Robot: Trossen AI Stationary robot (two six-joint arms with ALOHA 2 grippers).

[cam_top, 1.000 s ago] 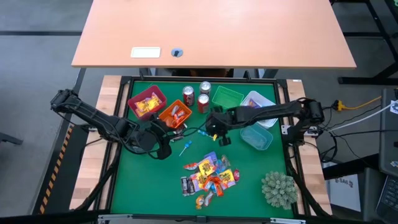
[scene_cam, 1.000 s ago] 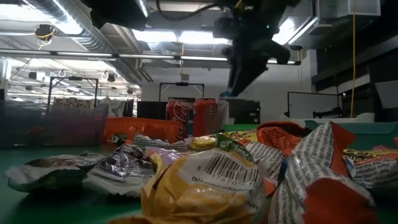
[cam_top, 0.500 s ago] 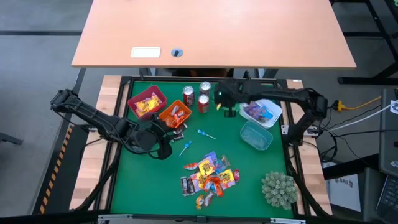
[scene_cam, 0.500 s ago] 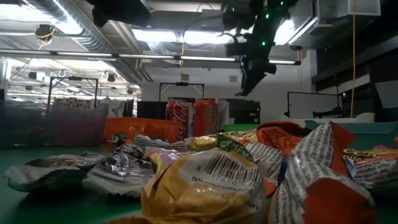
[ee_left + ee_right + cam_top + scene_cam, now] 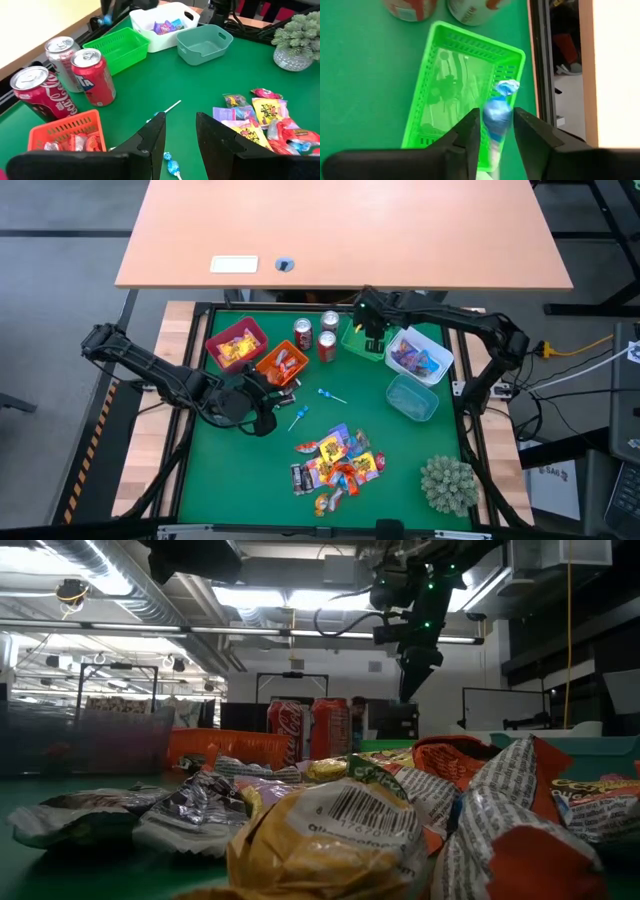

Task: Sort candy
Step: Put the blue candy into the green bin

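Observation:
My right gripper hangs above the green basket at the table's far side, pointing steeply down. A blue-wrapped lollipop stands in the gap between its fingers, stick toward the wrist, blurred. My left gripper is open and waits above the mat beside the orange basket. Two more blue lollipops lie on the mat in front of it. A pile of wrapped candy lies near the front. My right gripper has the lollipop's wrapped head just past its fingertips and the white stick running back between the fingers. I cannot tell whether either finger touches it. The lollipop is clear of the green basket below.
A red basket holds yellow candy. A white bin with purple and blue candy and a teal bin stand at the right. Soda cans stand at the back, and a spiky plant ball sits front right.
My right gripper has swung from above the middle of the mat toward the far edge, rolling as it went, and now hangs over the green basket with the lollipop. The two lollipops on the mat and the candy pile have stayed put.

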